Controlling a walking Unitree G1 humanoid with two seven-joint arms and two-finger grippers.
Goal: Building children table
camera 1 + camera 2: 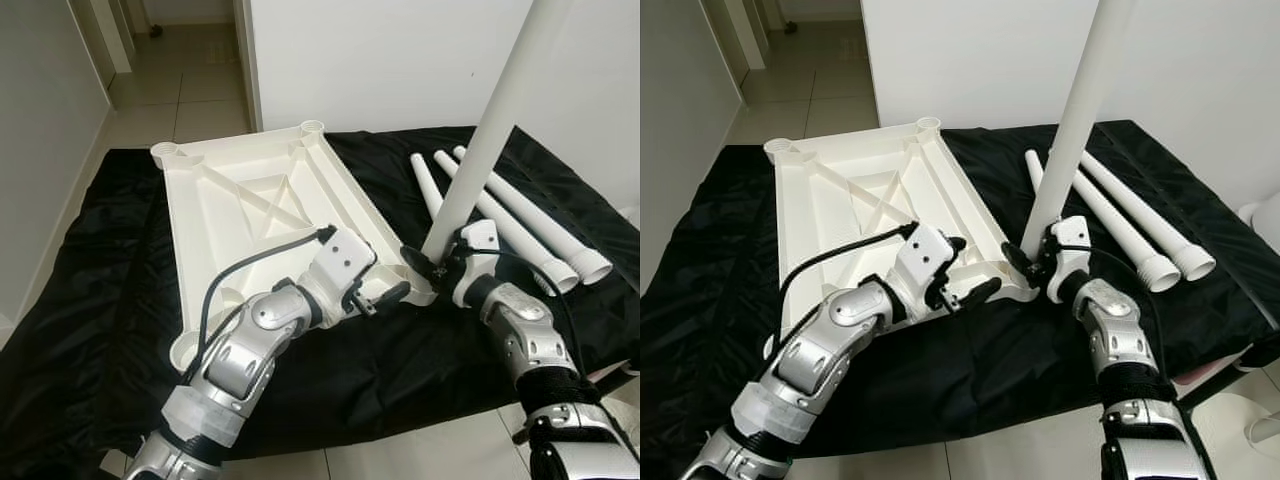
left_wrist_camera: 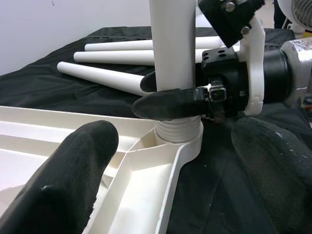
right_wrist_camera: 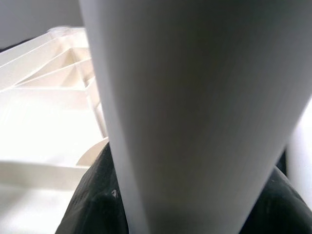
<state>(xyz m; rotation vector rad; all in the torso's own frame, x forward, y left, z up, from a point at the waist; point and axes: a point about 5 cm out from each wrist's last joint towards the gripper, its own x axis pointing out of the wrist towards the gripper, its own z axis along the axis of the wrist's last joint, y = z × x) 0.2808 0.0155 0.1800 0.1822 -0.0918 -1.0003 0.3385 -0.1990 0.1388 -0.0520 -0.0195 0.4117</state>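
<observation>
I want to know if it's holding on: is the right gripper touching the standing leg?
Touching. In the left wrist view the right gripper's black fingers wrap tight around the leg, just above the tabletop's corner socket.

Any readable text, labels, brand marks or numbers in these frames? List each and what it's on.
None readable.
Upturned white tabletop: plain ribs, no markings.
Upright leg held by the right gripper: blank.
Three loose legs on the black cloth: blank.
Left gripper housing: no legible print.
</observation>
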